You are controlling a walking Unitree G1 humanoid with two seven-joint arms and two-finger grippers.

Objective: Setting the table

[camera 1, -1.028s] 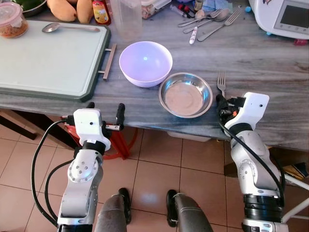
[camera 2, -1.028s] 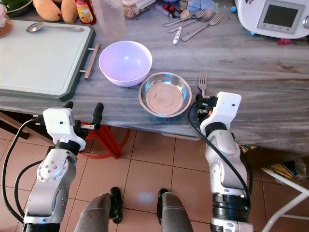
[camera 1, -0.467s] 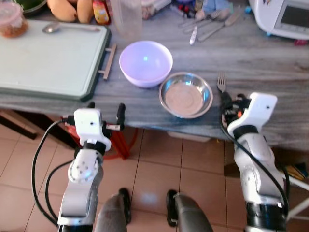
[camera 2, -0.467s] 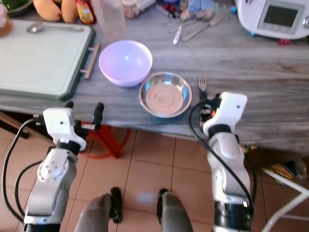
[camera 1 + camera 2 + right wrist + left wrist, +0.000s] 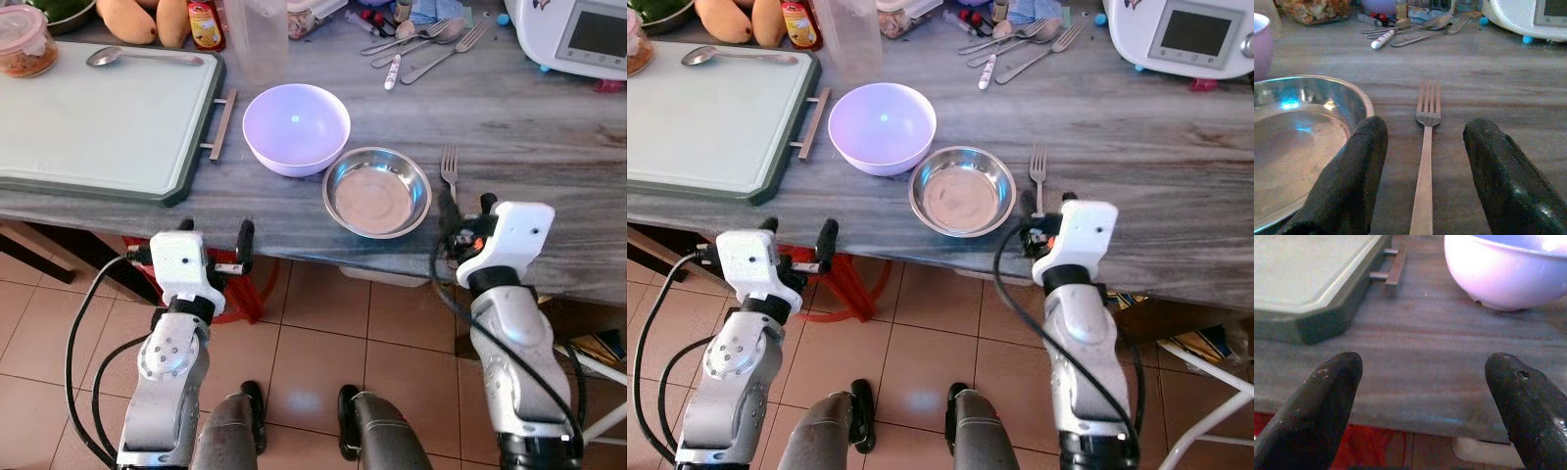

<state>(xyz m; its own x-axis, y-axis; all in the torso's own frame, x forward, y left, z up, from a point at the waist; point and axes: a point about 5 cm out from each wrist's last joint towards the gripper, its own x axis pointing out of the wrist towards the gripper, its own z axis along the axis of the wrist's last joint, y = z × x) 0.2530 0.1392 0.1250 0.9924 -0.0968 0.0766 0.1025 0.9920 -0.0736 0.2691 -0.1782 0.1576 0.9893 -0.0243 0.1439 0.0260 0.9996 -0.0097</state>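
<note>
Lying beside the steel bowl [image 5: 377, 192], fork [image 5: 450, 171] tines pointing away, right pincer [image 5: 1422, 186] spread astride its handle.

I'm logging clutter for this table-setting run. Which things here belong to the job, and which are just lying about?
Job: fork between the open right gripper fingers, steel bowl, lilac bowl.

Lying about: tray, spoon on it, cutlery pile, white appliance.
</note>
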